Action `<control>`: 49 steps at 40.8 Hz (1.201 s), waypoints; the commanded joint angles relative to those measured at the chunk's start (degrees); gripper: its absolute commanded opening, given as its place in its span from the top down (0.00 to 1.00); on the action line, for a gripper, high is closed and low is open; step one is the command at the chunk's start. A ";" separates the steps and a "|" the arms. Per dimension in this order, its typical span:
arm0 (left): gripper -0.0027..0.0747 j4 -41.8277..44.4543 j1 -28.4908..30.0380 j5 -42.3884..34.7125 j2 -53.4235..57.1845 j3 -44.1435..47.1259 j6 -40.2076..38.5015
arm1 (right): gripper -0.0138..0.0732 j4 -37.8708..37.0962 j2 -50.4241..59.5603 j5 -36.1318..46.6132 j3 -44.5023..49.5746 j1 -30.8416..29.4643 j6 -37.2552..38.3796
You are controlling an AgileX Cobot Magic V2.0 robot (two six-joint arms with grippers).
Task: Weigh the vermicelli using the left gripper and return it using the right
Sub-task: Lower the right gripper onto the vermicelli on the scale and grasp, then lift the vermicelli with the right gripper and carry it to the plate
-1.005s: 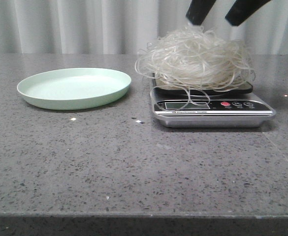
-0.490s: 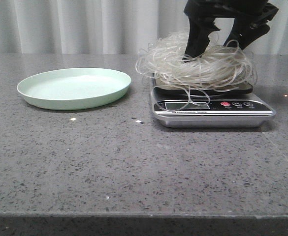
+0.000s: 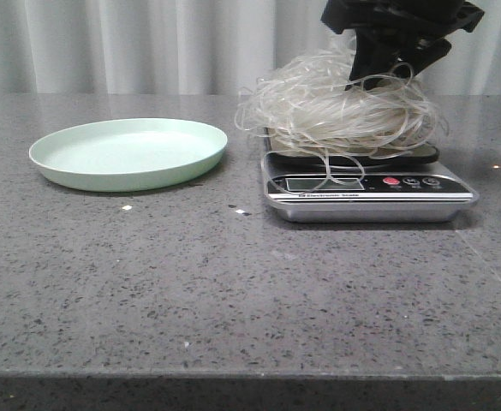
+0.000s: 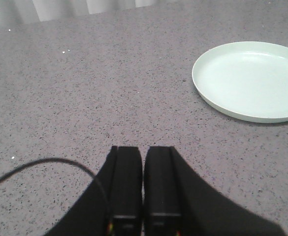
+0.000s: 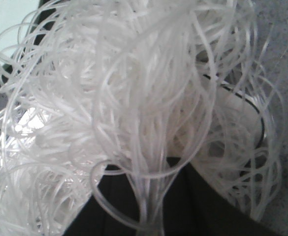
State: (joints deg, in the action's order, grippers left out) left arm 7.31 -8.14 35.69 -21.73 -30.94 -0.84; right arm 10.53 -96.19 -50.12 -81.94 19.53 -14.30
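Note:
The vermicelli (image 3: pixel 340 111), a fluffy heap of whitish glassy strands, sits on the dark platform of a silver kitchen scale (image 3: pixel 370 193) at right of centre. My right gripper (image 3: pixel 385 79) has come down from above into the top of the heap and is shut on a bunch of strands; in the right wrist view the vermicelli (image 5: pixel 134 98) fills the picture and strands run between the black fingers (image 5: pixel 109 201). The pale green plate (image 3: pixel 130 152) lies empty at left and also shows in the left wrist view (image 4: pixel 252 81). My left gripper (image 4: pixel 143 157) is shut and empty over bare table.
The grey speckled table (image 3: pixel 233 282) runs to a front edge near the bottom of the front view. A pale curtain hangs behind it. A thin black cable (image 4: pixel 45 164) loops beside the left fingers. Small white crumbs (image 3: pixel 127 207) lie on the table.
My right gripper came down into the heap open, then closed its fingers on strands at the top of the vermicelli. The heap looks slightly pulled up. The plate and scale have not moved.

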 commanded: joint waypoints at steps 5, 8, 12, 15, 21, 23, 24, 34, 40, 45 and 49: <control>0.79 -0.22 -0.48 -3.93 -0.41 -1.46 -0.70 | 0.67 1.15 2.26 -1.96 -4.15 0.02 -0.30; 0.79 -0.22 -0.48 -3.93 -0.41 -1.46 -0.70 | 0.67 1.15 2.73 -2.03 -5.58 0.02 -0.30; 0.79 -0.22 -0.48 -4.03 -0.41 -1.46 -0.70 | 0.67 1.15 3.73 -2.03 -7.53 0.02 -0.30; 0.79 -0.22 -0.48 -4.31 -0.41 -1.46 -0.70 | 0.67 1.15 4.41 -2.09 -9.23 0.02 -0.30; 0.79 -0.22 -0.48 -4.62 -0.41 -1.46 -0.70 | 0.67 1.15 5.80 -2.49 -13.23 0.02 -0.30; 0.79 -0.22 -0.48 -4.71 -0.41 -1.46 -0.70 | 0.67 1.15 6.07 -2.69 -14.53 0.02 -0.30; 0.79 -0.22 -0.48 -4.71 -0.41 -1.46 -0.70 | 0.67 1.15 6.21 -2.91 -15.51 0.02 -0.30; 0.79 -0.22 -0.48 -4.71 -0.41 -1.46 -0.70 | 0.67 1.15 6.33 -4.42 -25.82 0.02 -0.30; 0.79 -0.22 -0.48 -4.71 -0.41 -1.46 -0.70 | 0.67 1.15 6.33 -4.52 -32.78 0.02 -0.30; 0.79 -0.22 -0.48 -4.71 -0.41 -1.46 -0.70 | 0.67 1.59 6.33 -4.59 -37.57 0.26 -0.30; 0.79 -0.22 -0.48 -4.71 -0.41 -1.46 -0.70 | 0.67 3.82 6.33 -4.46 -40.29 0.77 -0.30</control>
State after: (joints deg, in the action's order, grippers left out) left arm 7.31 -8.14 35.51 -21.73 -30.94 -0.84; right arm 11.63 -93.27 -59.00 -118.32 19.87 -14.30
